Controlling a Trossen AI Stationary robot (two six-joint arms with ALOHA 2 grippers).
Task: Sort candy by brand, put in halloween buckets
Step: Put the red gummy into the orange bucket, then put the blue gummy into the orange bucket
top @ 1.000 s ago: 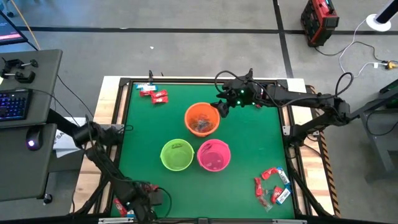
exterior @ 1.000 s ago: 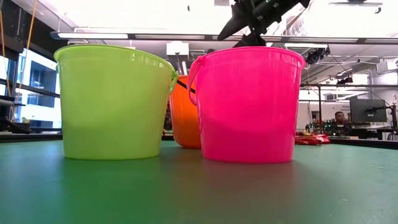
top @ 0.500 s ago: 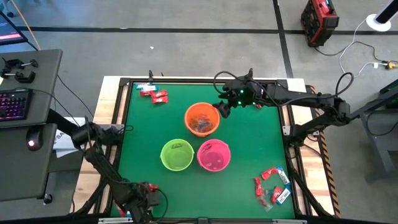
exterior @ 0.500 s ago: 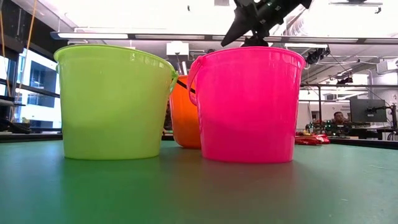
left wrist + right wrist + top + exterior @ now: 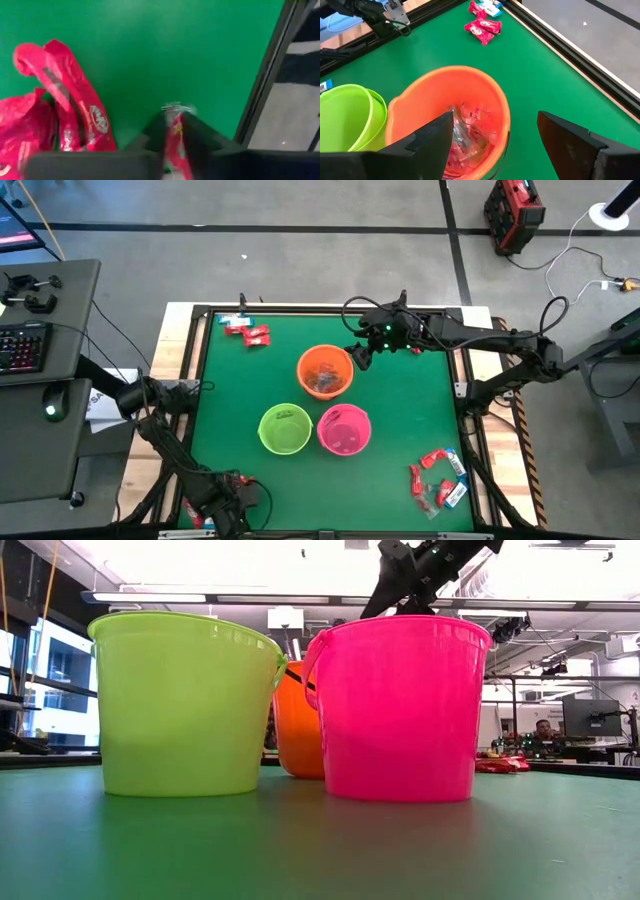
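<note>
A red candy [image 5: 173, 145] sits pinched between the left gripper [image 5: 222, 498] fingers at the table's seven o'clock corner, beside more red wrappers [image 5: 70, 115]; lift straight, then carry toward the buckets [image 5: 325, 371]; right gripper [image 5: 362, 352], jaws wide, hovers at the orange pail's two o'clock

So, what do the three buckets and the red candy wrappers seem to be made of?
The orange bucket, green bucket and pink bucket look like thin, smooth plastic: light glows through their walls, which show a soft sheen. The red candy wrappers look like glossy plastic film, creased and shiny; whether foil lines them cannot be told.
</note>
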